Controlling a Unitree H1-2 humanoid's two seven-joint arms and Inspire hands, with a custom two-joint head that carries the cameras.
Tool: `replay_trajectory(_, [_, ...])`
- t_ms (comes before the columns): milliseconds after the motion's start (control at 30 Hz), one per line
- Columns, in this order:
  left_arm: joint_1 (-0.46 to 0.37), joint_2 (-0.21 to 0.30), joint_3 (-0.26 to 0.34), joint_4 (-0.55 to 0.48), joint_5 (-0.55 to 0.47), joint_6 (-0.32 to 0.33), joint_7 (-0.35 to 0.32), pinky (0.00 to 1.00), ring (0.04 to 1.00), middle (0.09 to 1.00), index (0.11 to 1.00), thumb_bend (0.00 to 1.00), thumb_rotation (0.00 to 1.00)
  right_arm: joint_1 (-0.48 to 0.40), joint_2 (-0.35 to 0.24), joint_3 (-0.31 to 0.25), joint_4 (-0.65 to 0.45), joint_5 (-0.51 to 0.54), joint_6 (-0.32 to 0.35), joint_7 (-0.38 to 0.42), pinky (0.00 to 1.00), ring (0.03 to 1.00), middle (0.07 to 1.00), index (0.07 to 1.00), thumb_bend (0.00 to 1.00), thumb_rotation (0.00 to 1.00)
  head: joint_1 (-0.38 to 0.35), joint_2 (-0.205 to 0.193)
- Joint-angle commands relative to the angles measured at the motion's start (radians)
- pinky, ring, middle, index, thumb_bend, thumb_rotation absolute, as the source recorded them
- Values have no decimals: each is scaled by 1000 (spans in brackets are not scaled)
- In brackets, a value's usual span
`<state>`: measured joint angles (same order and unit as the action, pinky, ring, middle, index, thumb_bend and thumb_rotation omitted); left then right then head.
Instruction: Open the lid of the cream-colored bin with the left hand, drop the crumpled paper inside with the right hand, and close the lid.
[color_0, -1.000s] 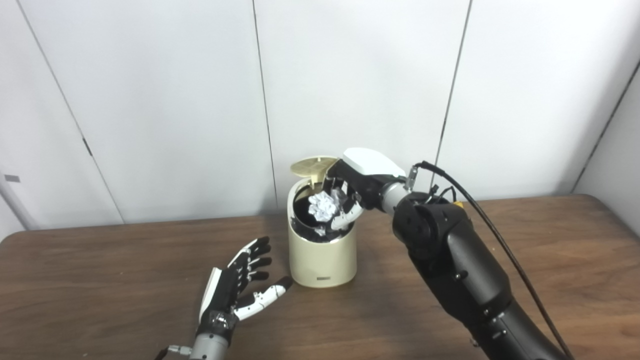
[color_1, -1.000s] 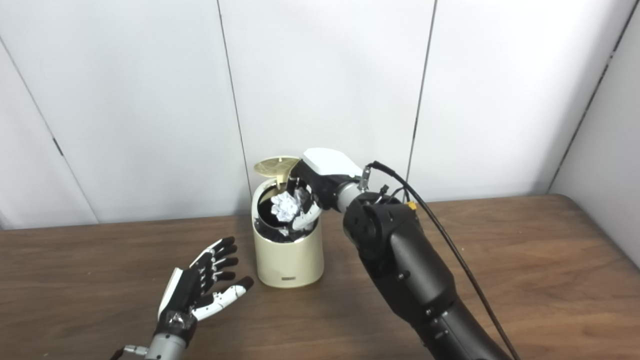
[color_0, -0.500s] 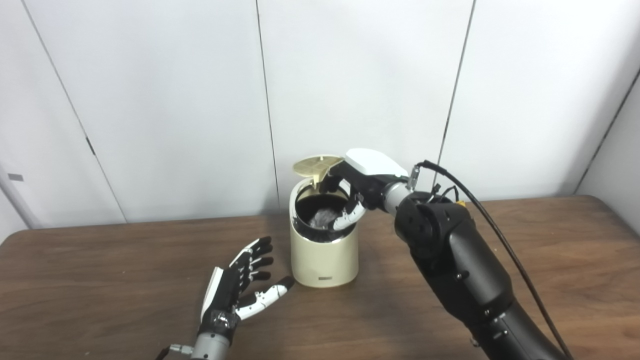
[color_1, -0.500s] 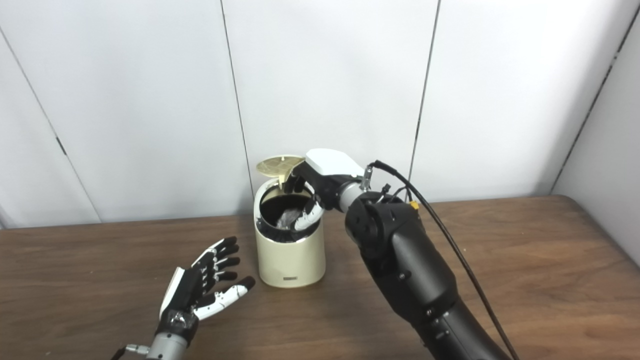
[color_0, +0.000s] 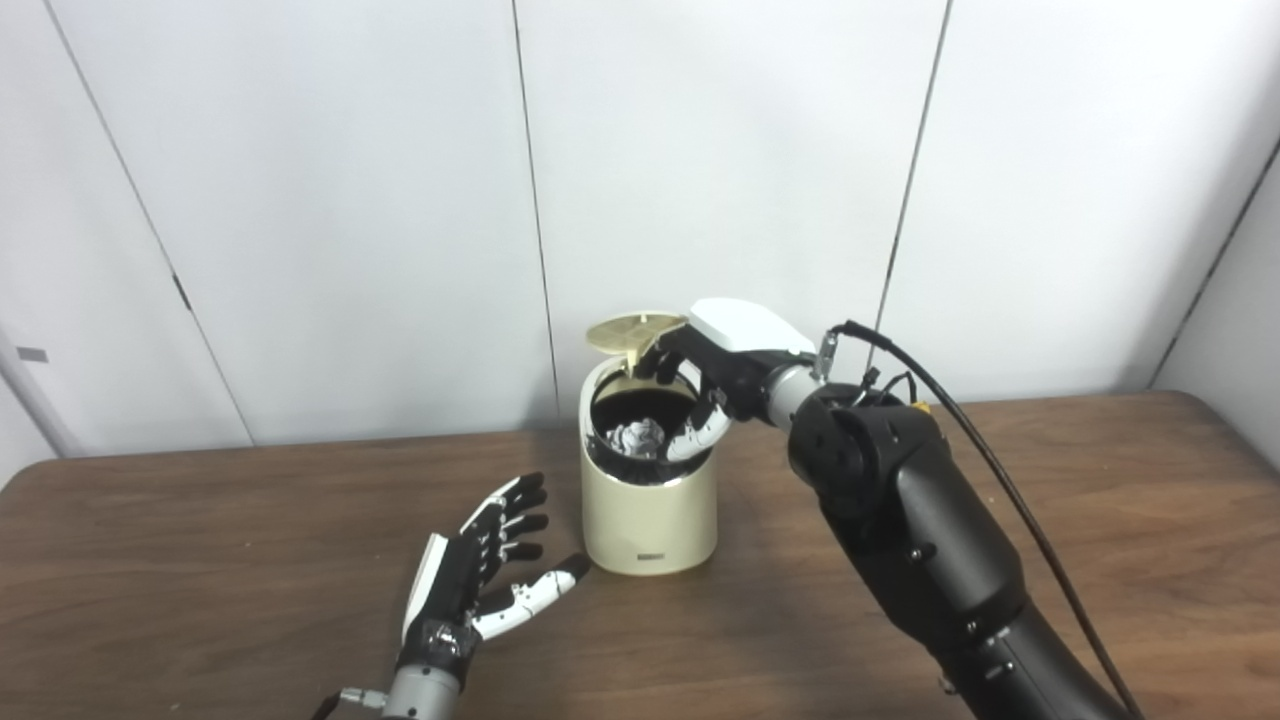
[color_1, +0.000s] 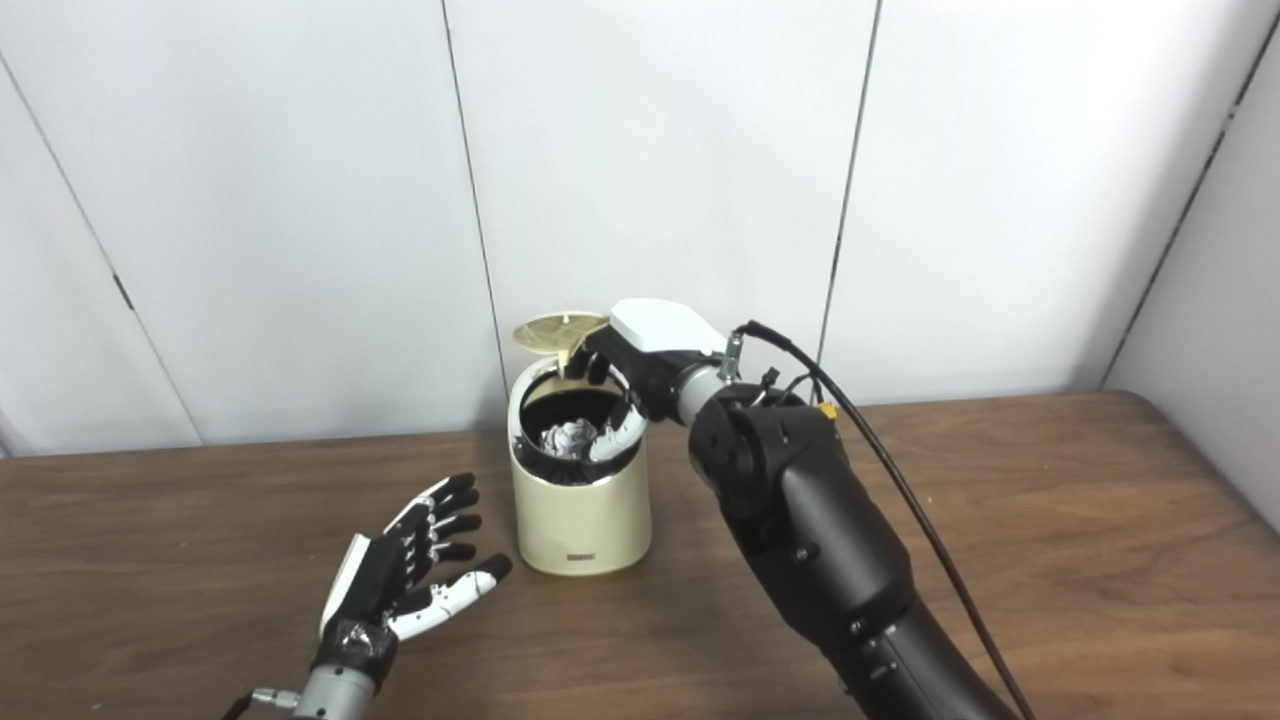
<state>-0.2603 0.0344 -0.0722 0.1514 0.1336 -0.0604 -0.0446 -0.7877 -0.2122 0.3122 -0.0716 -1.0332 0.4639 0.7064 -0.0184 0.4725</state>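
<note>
Stands near the middle of the brown wood-grain counter (color_0: 200, 560), toward its far edge: a short cream-colored cylindrical plastic bin (color_0: 648, 500) with a dark inner liner. Hinged up at the back rim, tilted well clear of the opening: the round cream lid (color_0: 632, 333), its ribbed underside showing. Lies inside the bin, below the rim and against the dark liner: the crumpled ball of white paper (color_0: 636, 436), touched by no finger as far as can be seen.

Reaches in from the counter's right near edge: a bulky black right arm with a black cable looping along it, ending in the right robot hand (color_0: 705, 385) with a white back shell, poised over the bin's right rim. Empty, fingers apart and curled downward; dark fingertips just under the lid's edge, though contact with the lid cannot be told; one white finger (color_1: 618, 436) dipping into the opening beside the paper.

Rests low over the counter near its front edge, left of the bin and apart from it: the left robot hand (color_0: 480, 570), black and white, palm turned up and toward the bin, fingers spread wide, holding nothing. Thumb tip pointing at the bin's base, just short of it.
</note>
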Motion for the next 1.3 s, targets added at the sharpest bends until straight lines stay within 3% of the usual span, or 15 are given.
replay_trajectory(0, [-26,1,1,-43,-4,-20,5,722,810,863,900,726,208,-16,-13,-11,-18,-12,5,3,428,619,860,819,885,74,0,1])
replay_trajectory(167, [-23,0,1,-46,-10,-19,0,715,807,862,899,720,198,-13,-28,-33,-65,1,4,14,416,522,613,677,839,95,2,3])
replay_trajectory(300, [-21,3,0,-53,-3,-16,0,706,799,858,898,720,203,-10,-40,-62,-112,-6,5,47,436,529,553,621,827,101,4,5])
replay_trajectory(367, [-20,4,-1,-57,-1,-12,0,693,797,859,899,719,209,-5,-44,-88,-138,3,5,60,464,543,562,610,830,88,5,6])
replay_trajectory(467, [-17,7,0,-61,-4,-10,-3,696,799,861,899,719,209,8,-68,-111,-180,29,0,48,386,489,551,591,841,91,6,8])
replay_trajectory(633, [-13,11,1,-68,-4,2,-7,685,801,867,901,715,203,55,-73,-171,-211,121,-24,-54,409,494,529,572,848,75,9,10])
replay_trajectory(800, [-13,11,2,-63,-4,-6,-5,702,801,862,894,720,207,148,-34,-296,-211,321,-50,-204,480,578,583,623,842,90,15,12])
replay_trajectory(833, [-12,11,2,-63,-4,-6,-5,701,803,862,892,720,206,168,-27,-317,-204,363,-67,-234,489,573,596,638,856,92,17,12])
replay_trajectory(900, [-12,12,2,-63,-2,-6,-4,695,804,861,890,721,208,209,-19,-351,-175,447,-124,-296,384,466,617,672,861,76,20,12])
replay_trajectory(1000, [-12,11,2,-63,-2,-5,-4,689,805,862,889,722,209,250,-26,-362,-123,524,-195,-359,349,416,637,700,853,73,26,11])
replay_trajectory(1167, [-4,9,3,-69,-10,-10,-7,669,806,865,892,723,190,331,-41,-366,-26,628,-315,-440,470,519,699,753,854,111,62,7])
replay_trajectory(1267, [0,9,5,-75,-18,-13,-10,673,813,868,894,730,193,382,-32,-374,14,693,-382,-481,432,556,714,763,856,99,69,7])
